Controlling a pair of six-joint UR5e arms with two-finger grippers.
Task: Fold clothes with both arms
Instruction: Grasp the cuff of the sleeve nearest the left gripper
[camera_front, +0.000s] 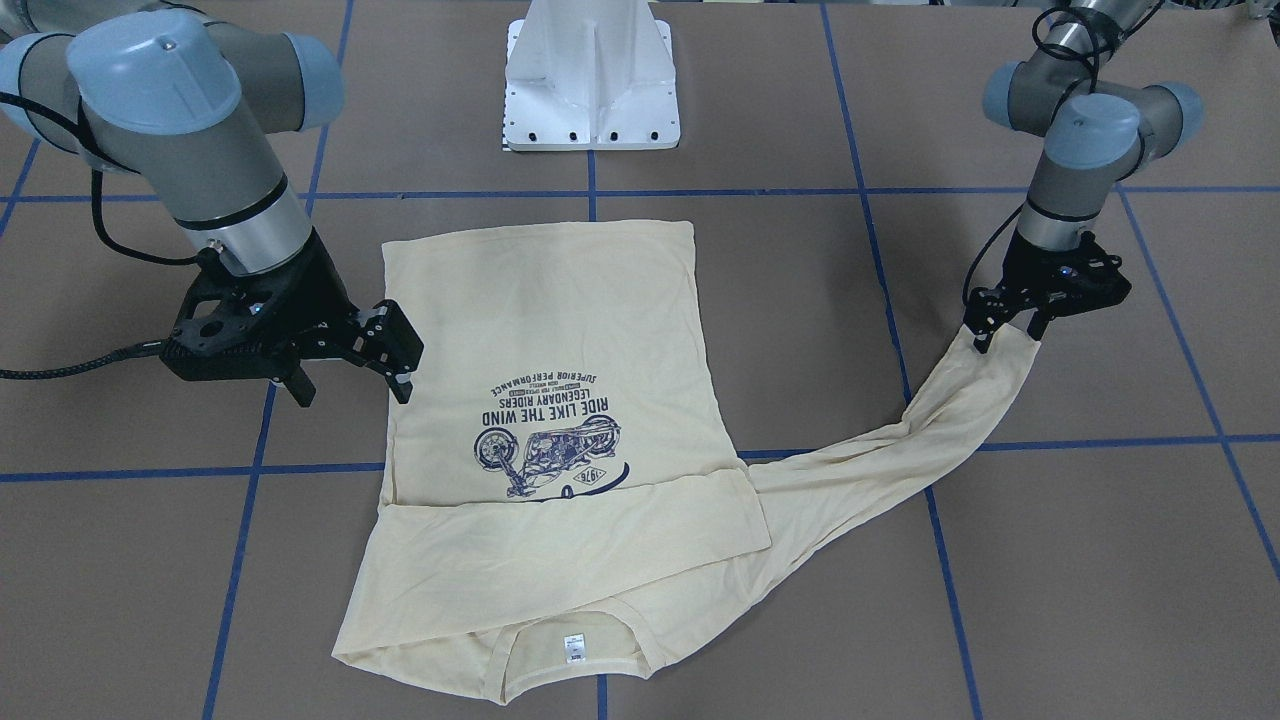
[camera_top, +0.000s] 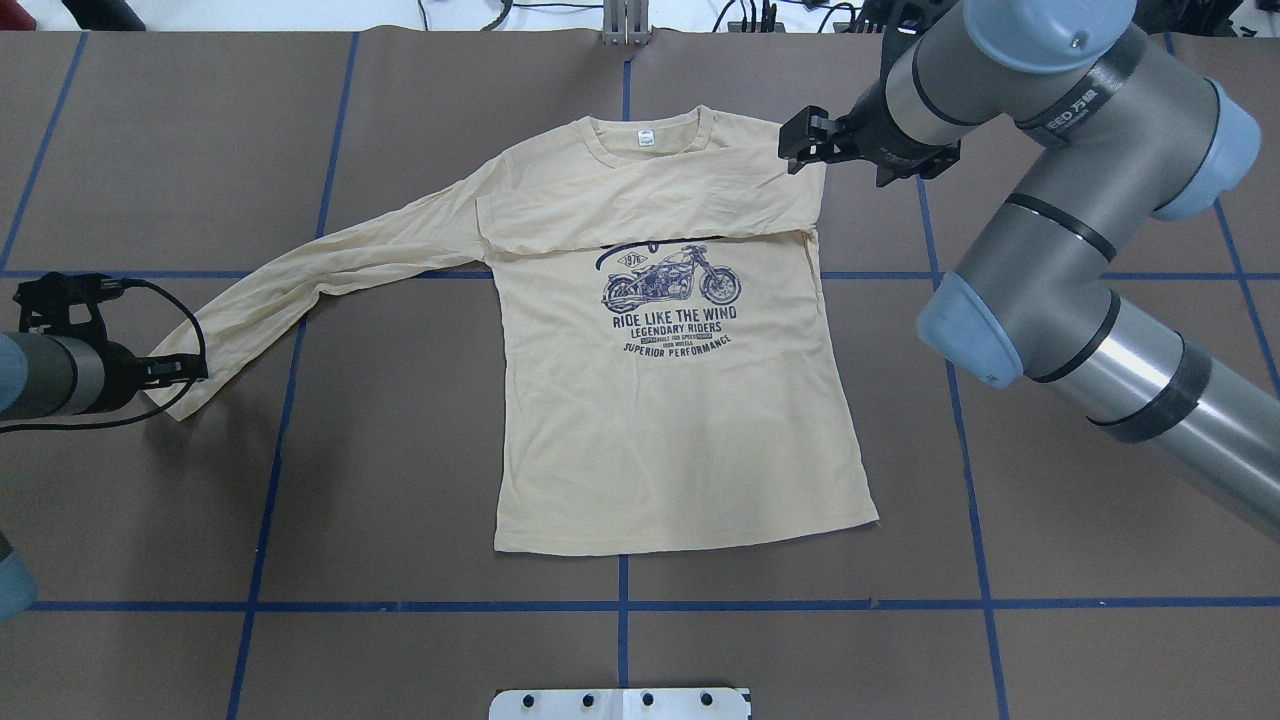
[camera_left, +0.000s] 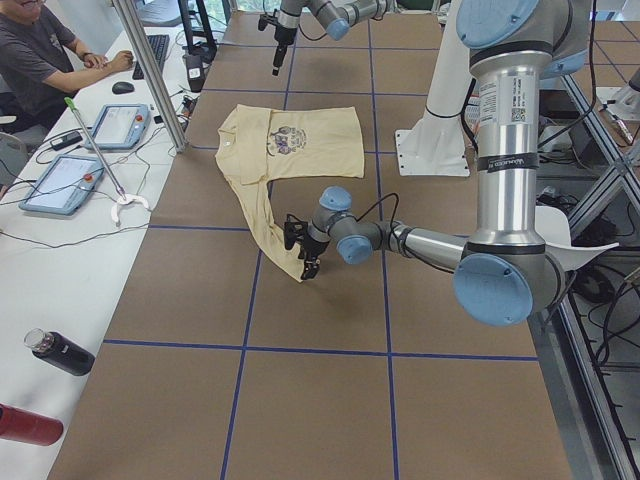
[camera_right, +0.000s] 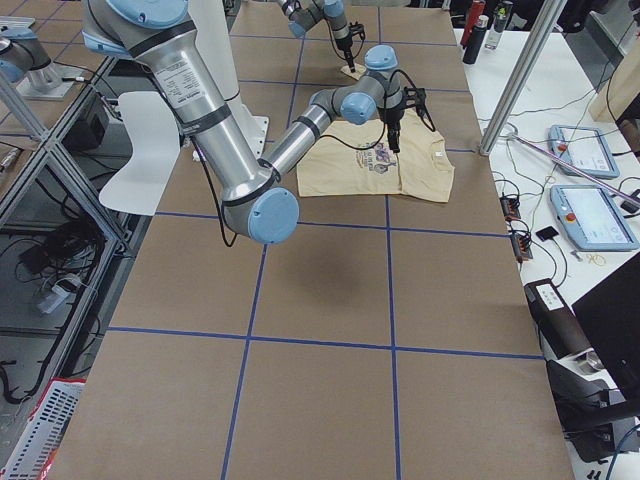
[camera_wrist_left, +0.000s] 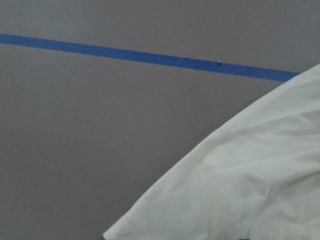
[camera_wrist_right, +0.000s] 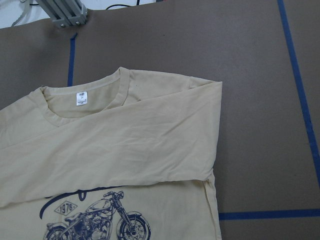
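The long-sleeved T-shirt (camera_top: 670, 440) lies flat at the centre of the table (camera_top: 400, 480), print (camera_top: 672, 290) up, collar at 12 o'clock and hem at 6 o'clock in the overhead view. Its left sleeve (camera_top: 650, 210) is folded across the chest. Its right sleeve (camera_top: 330, 280) trails out toward 8 o'clock.

Handling: I judge the thin knit light, limp and prone to stretch. It will drape from any single hold and wrinkle if dragged. I would take hold at cuffs, shoulder seams or hem corners, and pinch only the layer to be moved.

Left arm: the forearm runs low and nearly level over the table. The left end effector (camera_front: 1008, 332) is clenched on the cuff (camera_front: 1010, 350), which is raised slightly while the sleeve sags behind it.

Right arm: it reaches in from 4 o'clock, elbow high, wrist turned toward the shirt. The right end effector (camera_front: 350, 385) hangs at the shirt's 1 o'clock shoulder, fingers spread, grasping nothing. It does not touch the cloth.
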